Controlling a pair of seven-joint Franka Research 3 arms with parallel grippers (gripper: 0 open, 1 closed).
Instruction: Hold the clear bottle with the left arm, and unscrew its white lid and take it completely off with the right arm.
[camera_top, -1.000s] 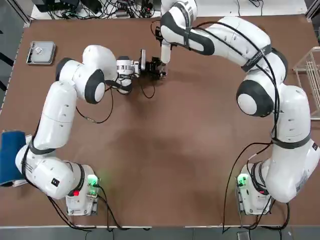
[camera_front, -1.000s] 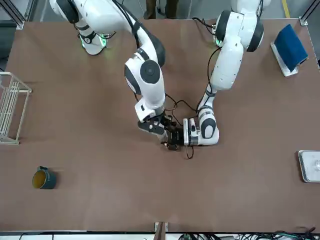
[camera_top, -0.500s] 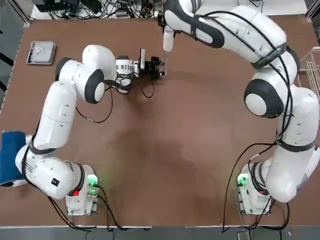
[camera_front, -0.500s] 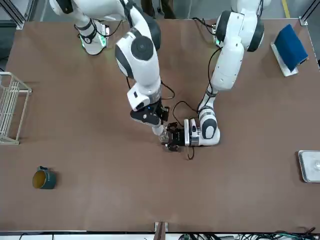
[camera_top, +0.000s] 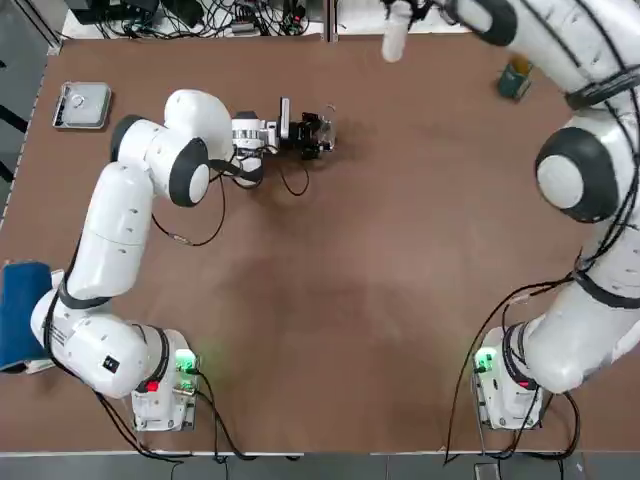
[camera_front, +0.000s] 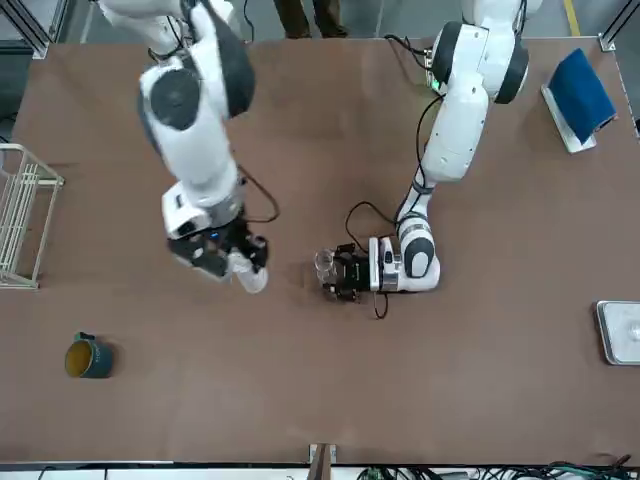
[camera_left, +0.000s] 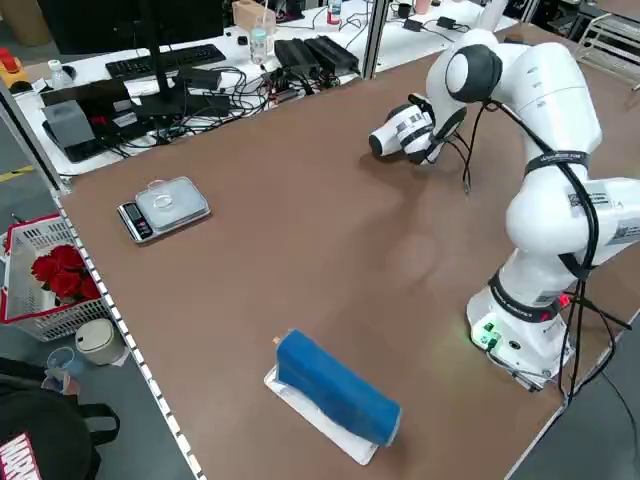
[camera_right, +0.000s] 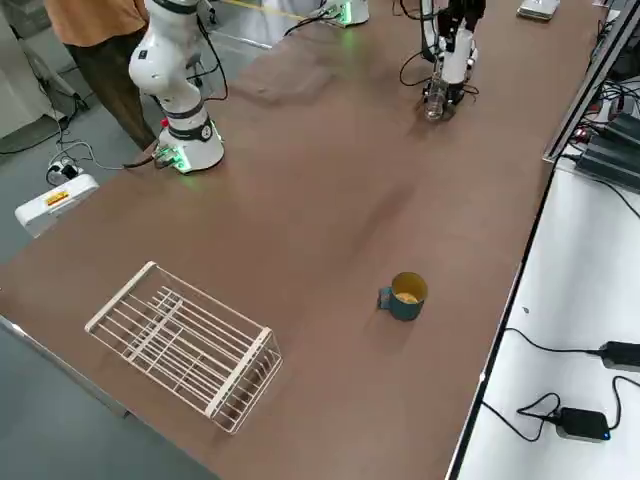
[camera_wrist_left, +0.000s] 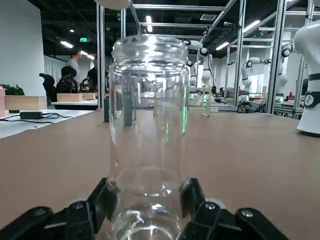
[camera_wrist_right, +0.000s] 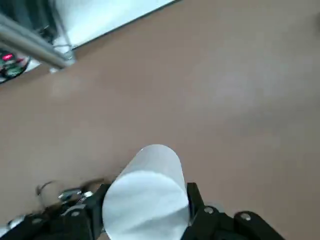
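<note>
The clear bottle (camera_wrist_left: 147, 130) stands upright on the table with its threaded mouth bare, and my left gripper (camera_wrist_left: 147, 212) is shut on its lower part. From overhead, the left gripper (camera_top: 316, 134) lies low at the far middle of the table with the bottle (camera_top: 326, 124) at its tip. The white lid (camera_wrist_right: 147, 197) is off the bottle, and my right gripper (camera_wrist_right: 146, 212) is shut on it. In the front view the right gripper (camera_front: 238, 262) hangs above the table with the lid (camera_front: 251, 277), well apart from the bottle (camera_front: 325, 263), towards my right.
A teal mug (camera_top: 515, 78) stands at the far right, a wire rack (camera_front: 20, 215) at the right edge. A small scale (camera_top: 82, 105) lies far left, a blue object (camera_left: 335, 390) near left. A person (camera_right: 95, 30) stands beyond the table's near side.
The right gripper has lifted the white lid off the bottle and carried it up and away to my right. The left gripper and the bottle have stayed put.
</note>
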